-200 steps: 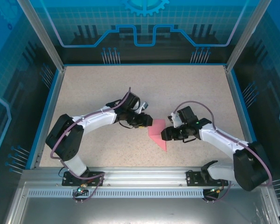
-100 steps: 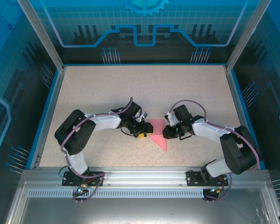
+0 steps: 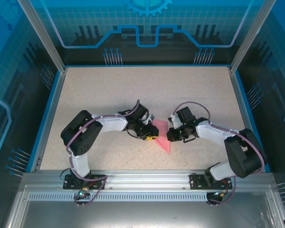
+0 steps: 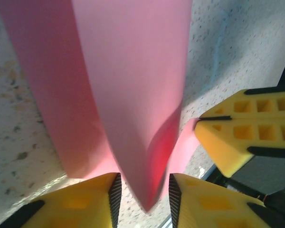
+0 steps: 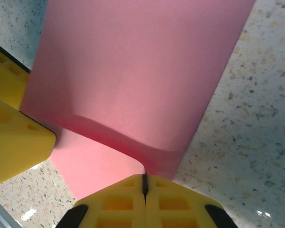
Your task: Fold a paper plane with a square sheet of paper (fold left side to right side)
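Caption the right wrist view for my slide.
Right hand pinched shut on the folded pink paper over a speckled table.

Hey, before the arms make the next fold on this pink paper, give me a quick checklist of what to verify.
1. Right gripper pinching the paper: ok, jaws shut on its edge.
2. Left gripper gripping: not ok, jaws apart around a raised fold.
3. Paper resting on the table: ok, part lifted between the grippers.
4. Edges aligned for the crease: cannot tell.
5. Grippers not touching each other: ok, close but apart.
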You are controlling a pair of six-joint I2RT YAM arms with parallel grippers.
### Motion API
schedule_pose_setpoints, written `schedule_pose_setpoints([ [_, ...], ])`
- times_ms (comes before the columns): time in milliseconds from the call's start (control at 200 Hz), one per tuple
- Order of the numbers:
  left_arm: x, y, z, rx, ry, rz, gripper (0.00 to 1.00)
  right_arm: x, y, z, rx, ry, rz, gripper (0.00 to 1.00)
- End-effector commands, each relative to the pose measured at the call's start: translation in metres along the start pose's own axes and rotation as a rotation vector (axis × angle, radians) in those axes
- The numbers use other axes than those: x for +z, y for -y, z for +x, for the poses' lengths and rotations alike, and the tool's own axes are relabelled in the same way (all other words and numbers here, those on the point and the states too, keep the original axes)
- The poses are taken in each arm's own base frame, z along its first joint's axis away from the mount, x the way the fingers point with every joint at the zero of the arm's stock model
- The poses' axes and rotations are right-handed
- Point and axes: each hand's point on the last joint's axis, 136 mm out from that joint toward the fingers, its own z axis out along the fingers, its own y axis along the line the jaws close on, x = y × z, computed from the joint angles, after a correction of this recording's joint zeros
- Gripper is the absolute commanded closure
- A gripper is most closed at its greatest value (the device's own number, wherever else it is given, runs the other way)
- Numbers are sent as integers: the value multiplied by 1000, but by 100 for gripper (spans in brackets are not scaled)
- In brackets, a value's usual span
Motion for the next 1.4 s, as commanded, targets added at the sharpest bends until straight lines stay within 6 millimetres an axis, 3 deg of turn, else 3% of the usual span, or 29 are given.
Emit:
schedule_pose_setpoints([
  [0,2,13,-3,19,-7,33,71,-15,3,-8,-19,37,38,86],
  [95,-1,16,-4,24,3,36,73,-29,4,-11,-29,74,74,70],
  [195,-3,19,-8,20,17,36,73,-48,0,-14,-64,129,115,60],
  [375,-7,29,-15,2,49,54,73,-65,-19,-5,-143,201,147,54],
  [530,-10,32,-19,-9,77,62,73,-50,-35,10,-232,231,185,54],
  [765,-9,24,-20,-19,100,42,73,-21,-38,24,-328,239,233,53],
  [1020,-6,21,-20,-25,116,24,73,-10,-36,29,-364,242,265,52],
  [1390,-8,34,-30,-11,133,29,73,-2,-41,32,-421,222,320,49],
])
